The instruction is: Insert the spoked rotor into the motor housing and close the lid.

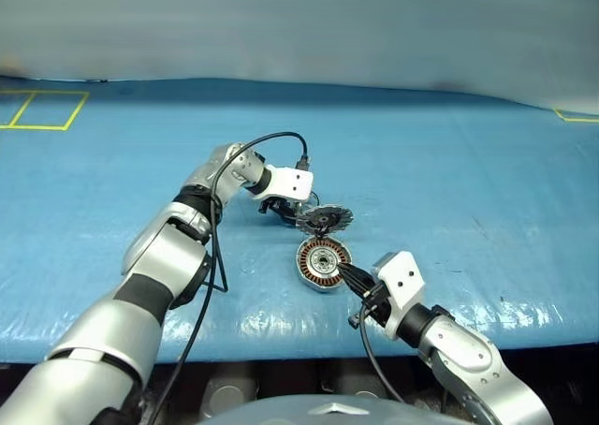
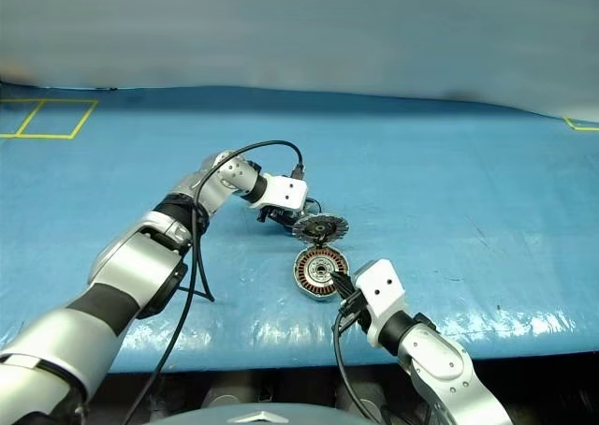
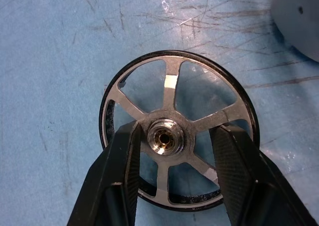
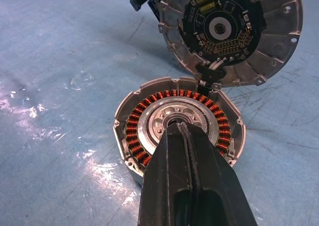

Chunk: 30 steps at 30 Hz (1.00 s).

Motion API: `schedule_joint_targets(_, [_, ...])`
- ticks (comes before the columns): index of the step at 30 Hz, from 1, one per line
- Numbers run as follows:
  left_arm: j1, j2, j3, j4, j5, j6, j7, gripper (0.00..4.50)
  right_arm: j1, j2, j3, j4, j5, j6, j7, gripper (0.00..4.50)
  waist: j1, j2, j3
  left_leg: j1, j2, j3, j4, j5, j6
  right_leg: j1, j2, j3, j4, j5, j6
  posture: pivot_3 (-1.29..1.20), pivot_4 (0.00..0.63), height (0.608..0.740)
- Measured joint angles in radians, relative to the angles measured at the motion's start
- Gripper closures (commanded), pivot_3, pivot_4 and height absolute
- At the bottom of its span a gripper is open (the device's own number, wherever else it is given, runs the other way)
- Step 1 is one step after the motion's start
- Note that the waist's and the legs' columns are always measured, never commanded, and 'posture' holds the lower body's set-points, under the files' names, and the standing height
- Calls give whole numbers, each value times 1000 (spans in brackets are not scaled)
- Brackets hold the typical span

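Two black fingers point(image 3: 119, 176) of the left gripper point(image 3: 172, 171) are straddling the spoked rotor point(image 3: 177, 131), just behind the motor housing point(image 1: 323, 263) on the blue table point(image 1: 468, 163); whether they grip it I cannot tell. Clenched empty, the right gripper point(image 4: 187, 136) is pressing the housing's hub, its lid point(image 4: 229, 32) standing open.

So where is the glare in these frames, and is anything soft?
Head views: white glare streaks along the near edge of the blue plastic sheet. Right wrist view: shiny patches on the sheet beside the round grey motor housing with copper windings; the shut right gripper looms dark. Left wrist view: the shiny silver spoked rotor is sharp, its spokes gleaming.
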Motion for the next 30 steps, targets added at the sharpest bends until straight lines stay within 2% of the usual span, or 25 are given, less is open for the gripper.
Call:
schedule_joint_targets(7, [92, 82, 91, -56, -82, -22, 23, 2713, -21, 5, 2, 5, 10, 0, 19, 4500, -15, 0, 0, 2, 2, 1, 0, 0, 0, 0, 0, 1, 2, 1, -1, 0, 150, 740])
schedule_joint_targets(10, [231, 175, 192, -192, -192, 11, -4, 2713, -38, 8, -12, 10, 22, 0, 21, 4500, -31, 0, 0, 2, 4, 1, -1, 0, -1, -1, 0, 1, 3, 2, -4, 0, 150, 740])
schedule_joint_targets(14, [497, 267, 323, -521, -412, 173, -98, 2713, -68, 14, -30, 42, 36, 1, 28, 4500, -29, 1, 0, 2, 4, 1, -2, 1, -1, -1, -2, 1, 3, 1, -5, 0, 150, 740])
schedule_joint_targets(20, [886, 343, 384, -1070, -613, 446, -96, 2713, -118, 9, -32, 58, 48, 8, 55, 4500, -22, 1, 0, 3, 3, 1, -1, 0, -1, 1, -3, 1, 2, 1, -4, 0, 150, 740])
schedule_joint_targets(24, [1005, 342, 374, -1270, -651, 533, -38, 2713, -118, -5, -34, 68, 63, 12, 74, 4500, -9, 2, 1, 8, 4, 0, -1, 2, -2, 1, -3, 0, 2, -2, 0, 0, 150, 740])
schedule_joint_targets(30, [986, 233, 335, -1335, -674, 554, 65, 2713, -128, -18, -35, 78, 75, 20, 88, 4500, -4, 4, 0, 9, 3, 1, -1, 4, -2, 1, -3, 0, 2, 0, -1, 0, 150, 740])
